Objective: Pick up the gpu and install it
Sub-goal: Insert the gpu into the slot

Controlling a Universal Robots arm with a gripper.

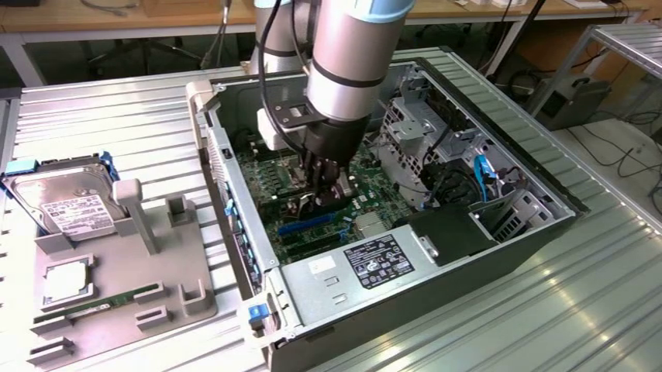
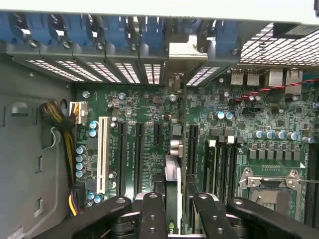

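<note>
Deep inside case [image 1: 445, 302], claw [image 2: 177, 206] clamped on upright gpu [image 2: 172, 172], bracket [image 2: 187, 50] at rear wall, free slots [image 2: 138, 149] beside

the exterior camera sat high and off the arm [image 1: 346, 54], tilted down across the ribbed table [image 1: 124, 108]. it stood far enough back to take in the whole open computer case [image 1: 517, 256] and the parts tray [image 1: 155, 271] on the exterior view's left. the wrist camera rode just behind the gripper [image 2: 172, 199], very near, and faced along its fingers [image 2: 152, 214] into the case toward the motherboard [image 2: 144, 99]. both views shared the motherboard's slot area, the gripper, and the gpu [image 2: 172, 174] clamped edge-on between the fingers.
</note>
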